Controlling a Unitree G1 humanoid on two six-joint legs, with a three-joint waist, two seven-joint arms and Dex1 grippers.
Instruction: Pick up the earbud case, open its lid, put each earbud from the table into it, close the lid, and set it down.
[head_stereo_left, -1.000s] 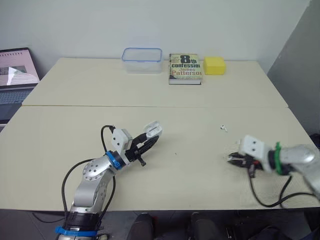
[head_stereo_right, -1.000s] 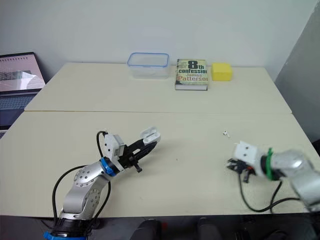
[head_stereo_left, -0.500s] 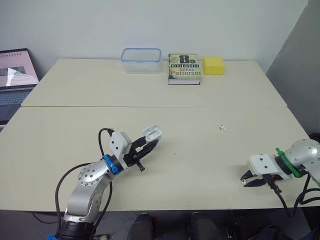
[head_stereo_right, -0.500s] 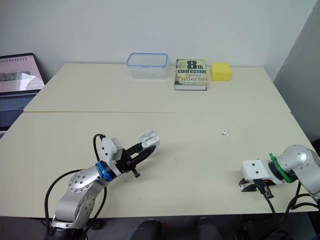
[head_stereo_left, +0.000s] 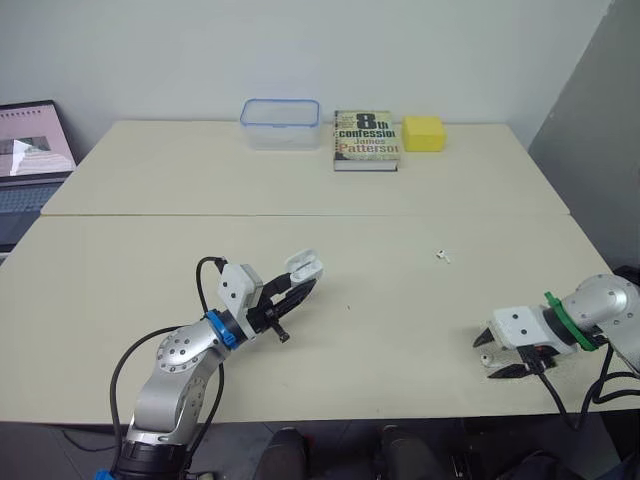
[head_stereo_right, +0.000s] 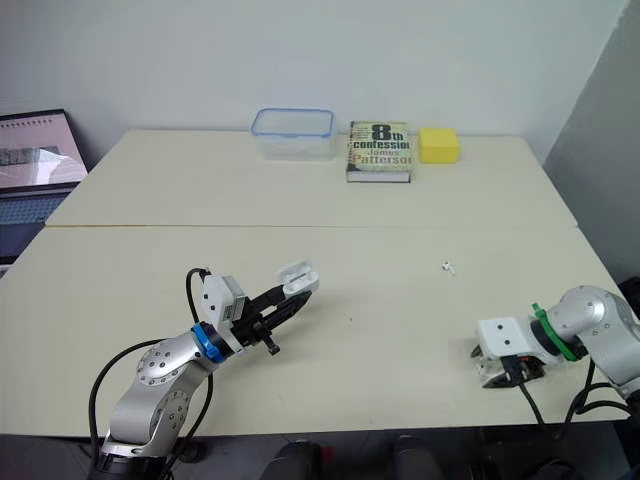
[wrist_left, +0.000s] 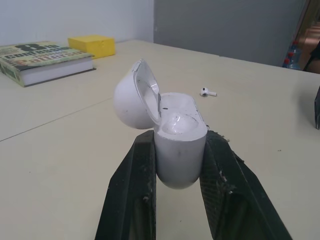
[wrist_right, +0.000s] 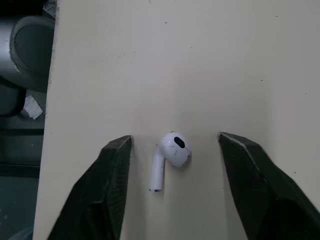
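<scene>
1. There is one earbud case, white, with its lid standing up.
2. There are two earbuds, both white: the first earbud and the second earbud. Both lie on the near table.
3. There are two grippers: the left gripper and the right gripper, each with two black fingers.
4. There are two tables set edge to edge: the near table and the far table.
5. There is one book.
6. There is one clear box with a blue rim.
7. There is one yellow block.
8. There is one laptop.
</scene>
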